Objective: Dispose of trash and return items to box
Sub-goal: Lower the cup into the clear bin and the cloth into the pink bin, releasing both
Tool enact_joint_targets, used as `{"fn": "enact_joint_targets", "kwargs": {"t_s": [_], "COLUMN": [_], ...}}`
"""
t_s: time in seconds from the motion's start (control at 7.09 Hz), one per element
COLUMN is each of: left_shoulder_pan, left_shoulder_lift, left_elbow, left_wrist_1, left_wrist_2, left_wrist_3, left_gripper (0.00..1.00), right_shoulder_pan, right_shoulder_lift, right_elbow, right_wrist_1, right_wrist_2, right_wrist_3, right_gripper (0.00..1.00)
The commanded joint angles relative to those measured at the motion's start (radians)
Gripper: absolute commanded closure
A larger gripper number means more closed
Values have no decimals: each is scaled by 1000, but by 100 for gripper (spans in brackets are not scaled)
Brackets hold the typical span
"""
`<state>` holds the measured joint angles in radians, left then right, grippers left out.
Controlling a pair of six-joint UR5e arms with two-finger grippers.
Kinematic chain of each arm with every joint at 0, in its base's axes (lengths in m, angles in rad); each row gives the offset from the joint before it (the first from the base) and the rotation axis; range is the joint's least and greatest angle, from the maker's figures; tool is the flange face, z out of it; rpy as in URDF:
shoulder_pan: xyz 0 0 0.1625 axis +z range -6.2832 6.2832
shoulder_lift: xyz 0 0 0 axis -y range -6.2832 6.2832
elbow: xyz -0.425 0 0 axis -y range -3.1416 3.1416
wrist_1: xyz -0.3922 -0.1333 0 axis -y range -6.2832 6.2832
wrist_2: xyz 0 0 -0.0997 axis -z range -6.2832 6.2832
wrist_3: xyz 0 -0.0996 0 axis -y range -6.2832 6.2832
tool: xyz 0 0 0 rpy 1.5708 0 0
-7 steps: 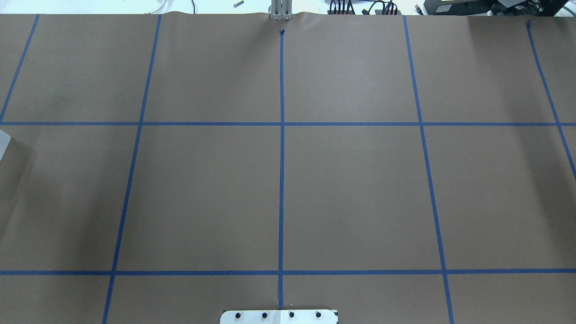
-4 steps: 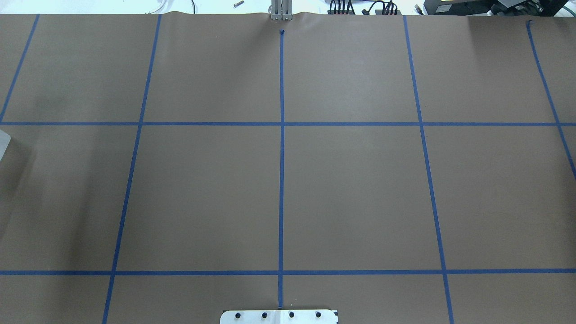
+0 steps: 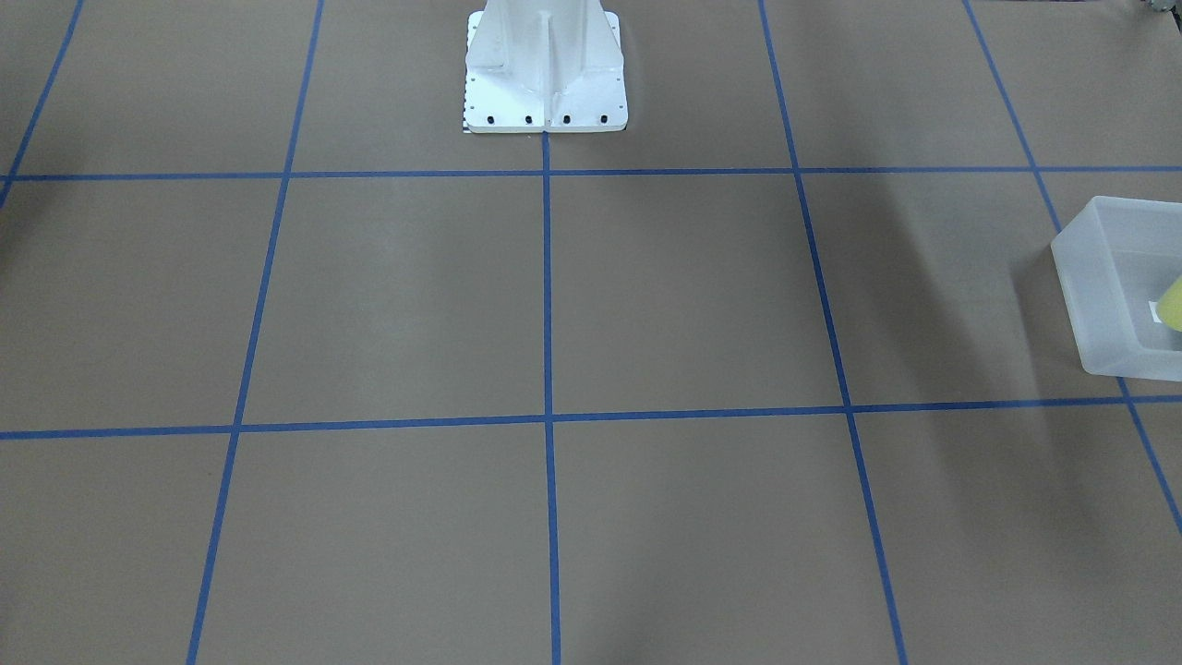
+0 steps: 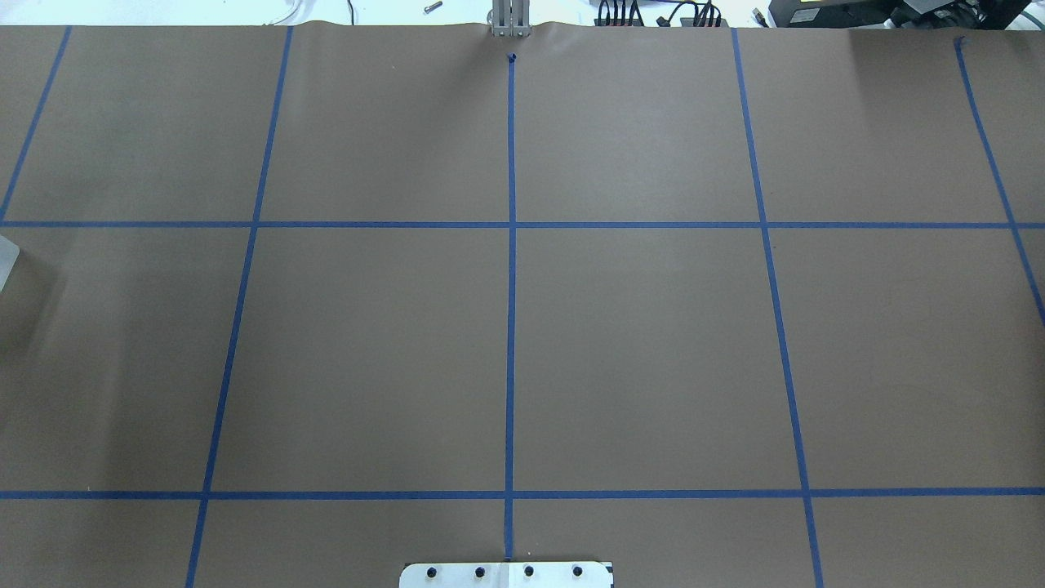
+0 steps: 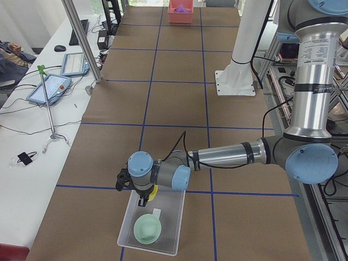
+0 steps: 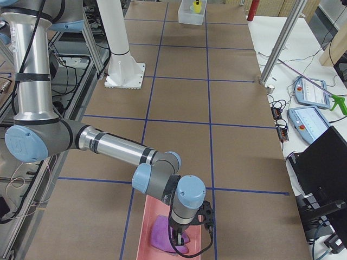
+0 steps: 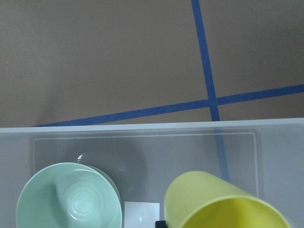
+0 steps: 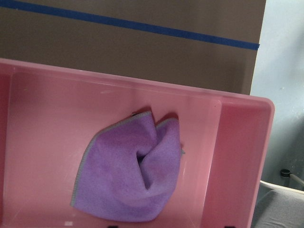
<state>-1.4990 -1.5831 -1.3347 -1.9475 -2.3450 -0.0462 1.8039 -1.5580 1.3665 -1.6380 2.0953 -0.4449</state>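
Observation:
The frosted white box (image 5: pixel 167 216) stands at the table's left end; it also shows in the front-facing view (image 3: pixel 1099 277) and the left wrist view (image 7: pixel 142 127). The mint-green bowl (image 7: pixel 69 199) sits upright on its floor. My left gripper (image 5: pixel 142 200) hangs over the box and is shut on the yellow cup (image 7: pixel 223 202), which is tilted above the floor beside the bowl. My right gripper (image 6: pixel 180 234) is open over a pink bin (image 8: pixel 237 142). A crumpled purple cloth (image 8: pixel 130 175) lies loose in that bin.
The white robot pedestal (image 3: pixel 545 69) stands at the table's robot side. Brown paper with a blue tape grid (image 4: pixel 511 327) covers the table. Tablets and cables (image 5: pixel 51 87) lie on a side table. A metal post (image 6: pixel 279 46) stands at the far edge.
In the overhead view the shadow at the table's left edge has shifted slightly. The shadow at the table's right side has shifted too.

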Motion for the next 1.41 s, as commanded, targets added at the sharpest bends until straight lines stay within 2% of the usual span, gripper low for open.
{"fn": "enact_joint_targets", "kwargs": {"t_s": [0.0,0.28,0.42,0.56,0.71,0.85,1.13,1.27], "left_shoulder_pan": [9,80,97,103,111,111,99,77], "left_shoulder_lift": [-3,-6,-6,-8,-26,-38,-51,-51], "left_elbow": [70,115,117,126,127,128,124,115], "left_wrist_1": [-78,-187,-200,-199,-194,-194,-189,-188], "left_wrist_2": [-60,-57,-56,-54,-56,-65,-189,-197], "left_wrist_3": [-59,-169,-185,-185,-188,-181,-167,-135], "left_gripper": [100,100,100,100,36,3,2,2], "right_shoulder_pan": [6,-4,-50,-98,-162,-226,-299,-351], "right_shoulder_lift": [9,7,6,3,-2,-5,-5,-4], "right_elbow": [5,83,124,181,259,337,411,465], "right_wrist_1": [1,-17,-16,-16,-17,-17,-16,-14], "right_wrist_2": [0,49,139,170,210,218,236,239], "right_wrist_3": [8,64,154,211,318,436,572,671], "right_gripper": [0,0,0,0,0,0,0,0]}}
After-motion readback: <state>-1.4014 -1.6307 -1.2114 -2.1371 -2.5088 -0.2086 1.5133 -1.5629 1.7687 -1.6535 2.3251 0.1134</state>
